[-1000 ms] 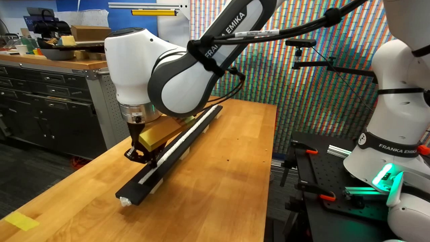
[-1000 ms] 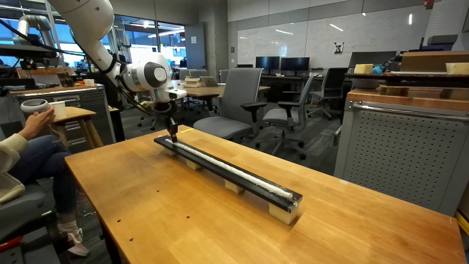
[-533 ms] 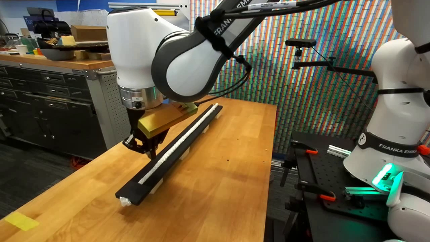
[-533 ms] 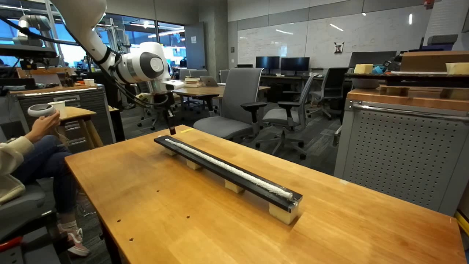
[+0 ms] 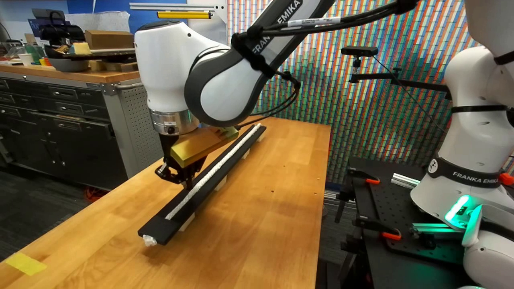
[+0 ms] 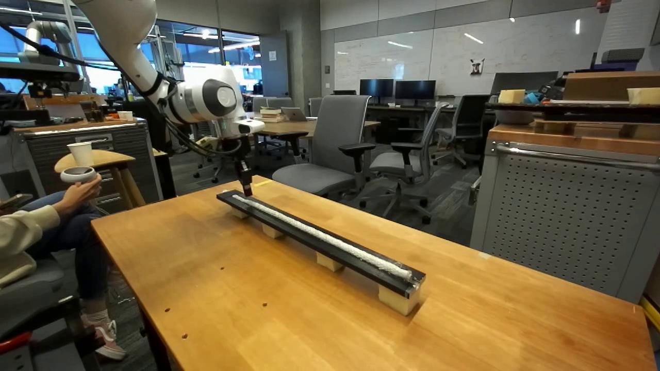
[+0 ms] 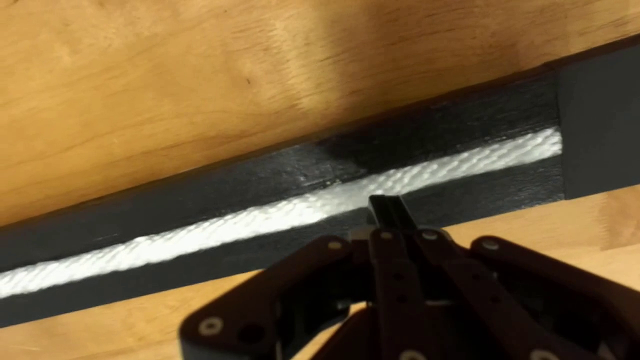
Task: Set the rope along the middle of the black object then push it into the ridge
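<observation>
1. Table (image 6: 464, 330): wooden; it shows in all three views.
2. Arm (image 5: 231, 96): white and dark grey, it reaches over the table in both exterior views.
3. Person (image 6: 31, 221): seated beside the table in an exterior view, holding a white, rounded thing (image 6: 78, 174).
4. Chair (image 6: 335, 144): grey, just past the table's edge in an exterior view.
5. Bar (image 7: 280, 175): black, long, straight, raised off the table.
6. Rope (image 7: 280, 215): white, it lies along the middle of the bar; in the wrist view one end meets a smooth black section (image 7: 605, 122). How deep it sits, I cannot tell.
7. Gripper (image 7: 385, 197): it points down over the bar, near that end of the rope. Its fingers (image 7: 381, 210) are clenched tip to tip and, in the wrist view, overlap the rope's edge. Whether they touch rope or bar, I cannot tell.
8. Blocks (image 6: 328, 262): pale, spaced along beneath the bar; four show in an exterior view.
9. Tape (image 5: 26, 263): yellow, flat on the table, apart from the bar.
10. Scrap (image 5: 149, 241): white, at the bar's end in an exterior view.
</observation>
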You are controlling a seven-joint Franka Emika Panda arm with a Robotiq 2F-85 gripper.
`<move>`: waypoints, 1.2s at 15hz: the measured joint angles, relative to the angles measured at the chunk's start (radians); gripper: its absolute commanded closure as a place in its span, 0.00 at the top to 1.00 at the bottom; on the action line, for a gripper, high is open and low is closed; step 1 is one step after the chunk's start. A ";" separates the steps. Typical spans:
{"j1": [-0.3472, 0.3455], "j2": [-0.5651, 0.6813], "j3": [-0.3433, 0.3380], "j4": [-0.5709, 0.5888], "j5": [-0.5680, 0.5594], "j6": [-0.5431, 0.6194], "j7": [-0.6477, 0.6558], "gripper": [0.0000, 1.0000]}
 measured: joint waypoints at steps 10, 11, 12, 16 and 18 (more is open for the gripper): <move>-0.024 0.058 -0.003 0.043 0.013 -0.030 0.000 0.03; -0.024 0.058 -0.003 0.043 0.013 -0.030 0.000 0.02; -0.024 0.057 -0.003 0.043 0.013 -0.030 0.000 0.02; -0.026 0.037 -0.005 0.023 0.013 -0.022 0.013 0.02; -0.029 0.010 -0.012 -0.006 0.013 0.002 0.031 0.02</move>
